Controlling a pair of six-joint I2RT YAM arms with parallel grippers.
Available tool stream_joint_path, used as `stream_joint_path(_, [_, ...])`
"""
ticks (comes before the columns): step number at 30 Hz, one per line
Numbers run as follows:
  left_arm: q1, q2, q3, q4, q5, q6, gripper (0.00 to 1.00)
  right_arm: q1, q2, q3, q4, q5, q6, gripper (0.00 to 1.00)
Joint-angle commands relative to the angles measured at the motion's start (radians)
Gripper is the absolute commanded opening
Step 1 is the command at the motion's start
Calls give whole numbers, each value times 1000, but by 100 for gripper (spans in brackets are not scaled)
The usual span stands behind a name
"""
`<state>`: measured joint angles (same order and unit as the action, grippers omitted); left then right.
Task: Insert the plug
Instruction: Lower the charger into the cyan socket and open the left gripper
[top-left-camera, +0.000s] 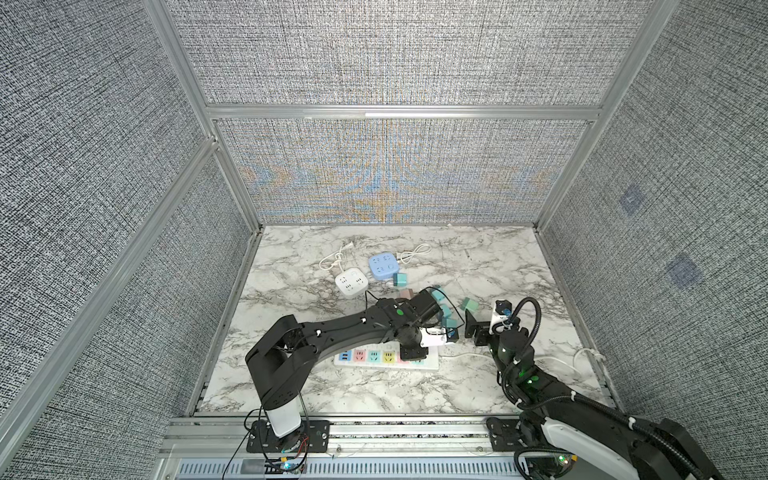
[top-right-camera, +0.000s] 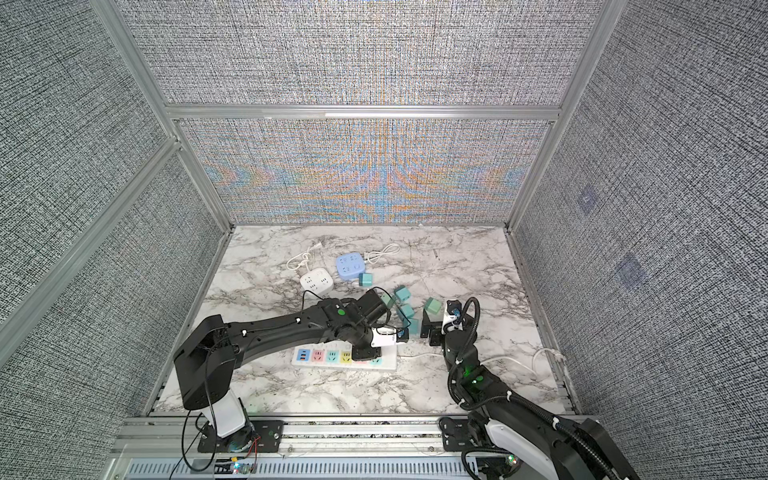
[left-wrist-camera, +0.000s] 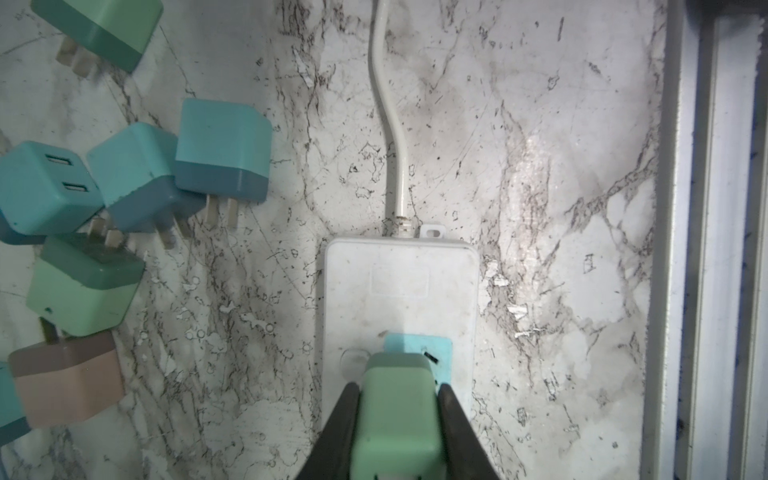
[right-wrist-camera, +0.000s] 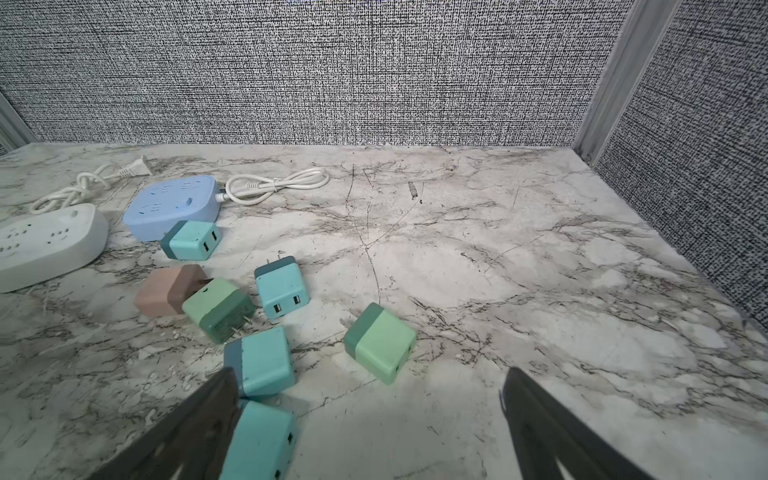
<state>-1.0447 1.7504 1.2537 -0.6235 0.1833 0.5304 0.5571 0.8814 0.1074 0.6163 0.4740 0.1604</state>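
Marble-patterned worktop (top-left-camera: 478, 266), glossy white with grey veining, scuffed and flecked, boxed in by coarse grey woven panels in aluminium rails. Long white plastic power strip (left-wrist-camera: 399, 282), rounded corners, dusty top, pastel socket faces in a row in both top views, stiff white cord leaving one short end. Left gripper (left-wrist-camera: 397, 392) clamped tight on a mint-green cube plug (left-wrist-camera: 395, 415), smooth matte plastic with softened edges, its black fingers (left-wrist-camera: 345, 411) flat against two opposite sides. The plug stands on the strip's sky-blue socket face (left-wrist-camera: 441, 353), the one nearest the cord end; prongs hidden, so seating depth cannot be told. Left arm (top-left-camera: 345, 328) reaches forward from its base, elbow bent, wrist turned straight down over the strip. Right gripper (right-wrist-camera: 368, 376) spread wide and empty, held above the worktop and aimed at a scatter of loose cube plugs: teal ones, a two-tone green plug (right-wrist-camera: 380, 353), a pink-and-brown plug (right-wrist-camera: 166, 295), several lying on their sides with flat metal prongs showing. Beyond them lie a rounded pale-blue socket block (right-wrist-camera: 174, 208) and a rounded white socket block (right-wrist-camera: 45, 245), each with a looped white cord.
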Motion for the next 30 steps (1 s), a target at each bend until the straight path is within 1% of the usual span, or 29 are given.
stream_joint_path(1, [0,20,8,-21,18,0,0,1,4,9,7,3,2,99])
stream_joint_path(5, [0,41,19,-34,16,-6,0,1,4,10,6,2,2,99])
stream_joint_path(18, [0,79,36,-67,-39,-4,0,0,4,9,5,-2,2,100])
stream_joint_path(30, [1,93,27,-76,-27,8,0,0,4,9,5,-5,1,99])
